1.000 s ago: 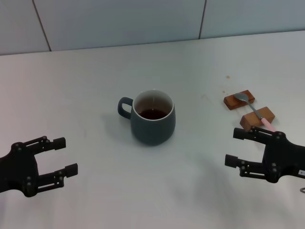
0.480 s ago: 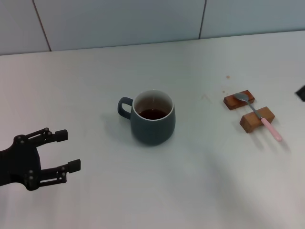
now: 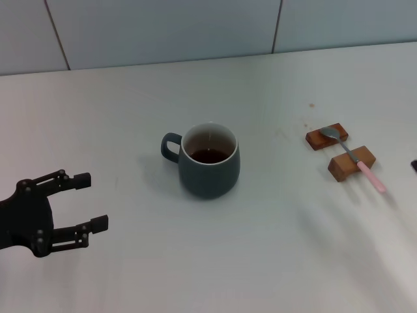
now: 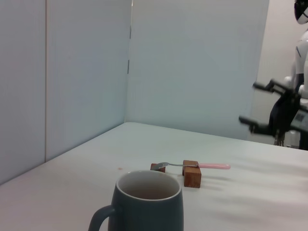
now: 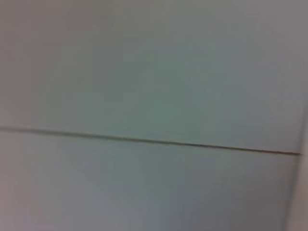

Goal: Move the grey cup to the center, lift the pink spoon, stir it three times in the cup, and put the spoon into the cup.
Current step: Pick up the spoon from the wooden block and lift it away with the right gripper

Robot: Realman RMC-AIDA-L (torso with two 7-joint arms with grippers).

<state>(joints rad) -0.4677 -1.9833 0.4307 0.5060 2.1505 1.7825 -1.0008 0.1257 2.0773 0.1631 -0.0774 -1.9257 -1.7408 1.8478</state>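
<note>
The grey cup (image 3: 209,171) stands near the table's middle with its handle toward my left, dark liquid inside; the left wrist view shows it close up (image 4: 148,206). The pink spoon (image 3: 356,160) lies across two wooden blocks at the right, bowl on the far block, pink handle (image 4: 213,166) sticking out past the near one. My left gripper (image 3: 91,203) hovers open and empty at the lower left, well short of the cup. My right gripper (image 4: 248,103) is raised beyond the spoon, open and empty; only a dark sliver of it touches the head view's right edge.
Two brown wooden rest blocks (image 3: 327,137) (image 3: 352,163) hold the spoon. A pale panelled wall runs along the far side of the white table (image 3: 117,104). The right wrist view shows only a pale panel with a seam.
My right gripper has gone from beside the spoon's handle out past the head view's right edge. The left gripper shifted only slightly. Cup and spoon have not moved.
</note>
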